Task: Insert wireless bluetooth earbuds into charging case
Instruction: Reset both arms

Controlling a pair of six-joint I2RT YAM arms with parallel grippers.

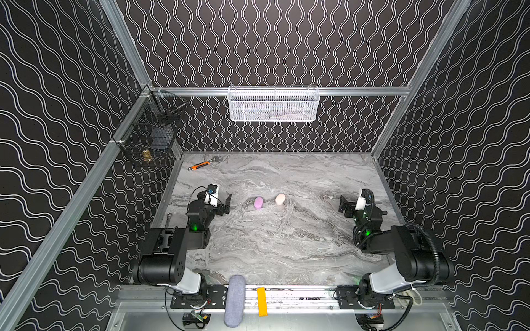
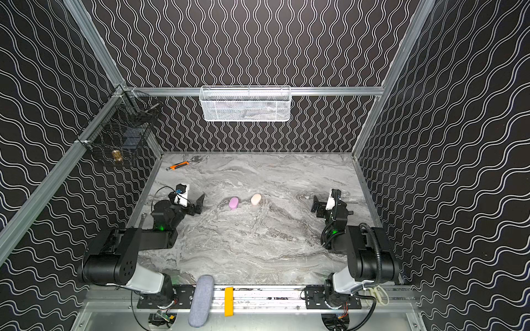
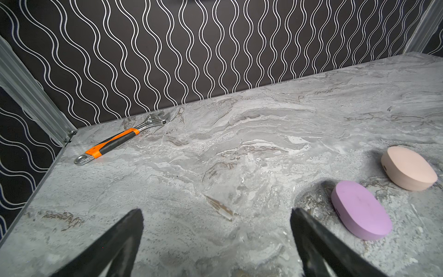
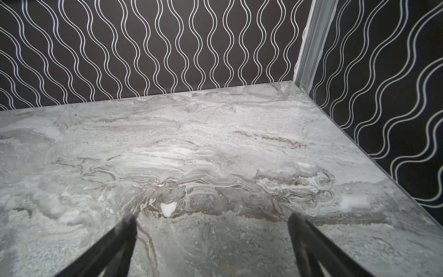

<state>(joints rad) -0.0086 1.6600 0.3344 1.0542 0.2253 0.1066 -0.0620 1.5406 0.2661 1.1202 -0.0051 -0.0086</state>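
Observation:
Two closed oval charging cases lie side by side on the marble table (image 1: 286, 246): a lilac case (image 1: 258, 203) (image 2: 233, 203) (image 3: 360, 211) and a cream-peach case (image 1: 280, 199) (image 2: 256, 199) (image 3: 410, 171). The earbuds are out of view. My left gripper (image 1: 227, 205) (image 2: 200, 204) (image 3: 217, 211) hovers low just left of the lilac case, open, with only bare table between its fingers. My right gripper (image 1: 342, 204) (image 2: 315, 204) (image 4: 212, 215) is far to the right of the cream case, open and empty. Neither case shows in the right wrist view.
An orange-handled wrench (image 1: 202, 164) (image 3: 112, 141) lies at the back left corner. A white mesh basket (image 1: 274, 104) hangs on the back wall and a black wire basket (image 1: 152, 134) on the left wall. A grey pouch (image 1: 235, 301) and a yellow block (image 1: 261, 301) sit on the front rail.

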